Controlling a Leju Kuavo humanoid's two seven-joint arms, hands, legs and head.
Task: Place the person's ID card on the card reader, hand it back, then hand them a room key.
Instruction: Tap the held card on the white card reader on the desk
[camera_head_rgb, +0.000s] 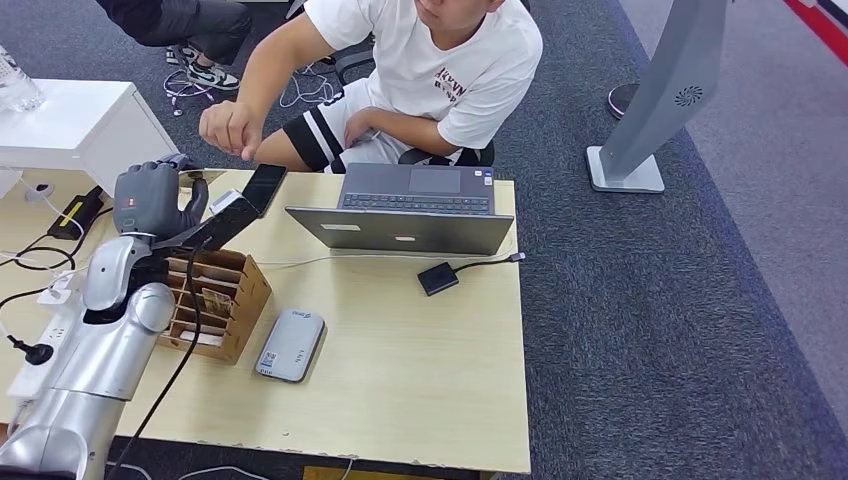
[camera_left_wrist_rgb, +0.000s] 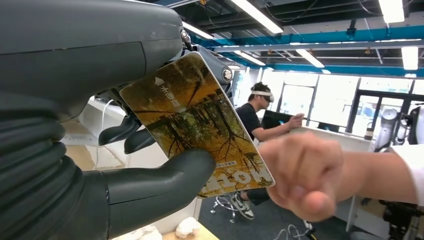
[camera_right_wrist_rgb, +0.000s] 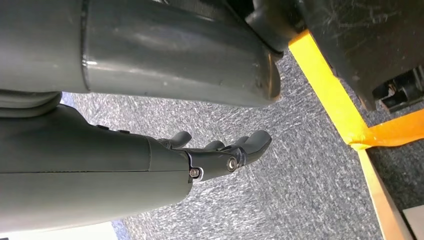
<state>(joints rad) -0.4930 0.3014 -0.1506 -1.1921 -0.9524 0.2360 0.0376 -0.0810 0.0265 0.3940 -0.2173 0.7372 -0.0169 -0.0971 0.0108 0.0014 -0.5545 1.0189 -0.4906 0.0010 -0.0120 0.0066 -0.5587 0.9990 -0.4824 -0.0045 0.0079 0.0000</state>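
Card (camera_left_wrist_rgb: 197, 127) sits pinched in my left hand (camera_head_rgb: 155, 200), thumb under and fingers (camera_left_wrist_rgb: 125, 135) behind, raised over the bench (camera_head_rgb: 400, 370) corner toward the person's hand (camera_left_wrist_rgb: 305, 175), which is just beside its free edge. I judge it thin, stiff, light and slick, so that bare end is where they should take it. My right hand (camera_right_wrist_rgb: 220, 152) hangs over carpet, fingers loosely apart, holding nothing.
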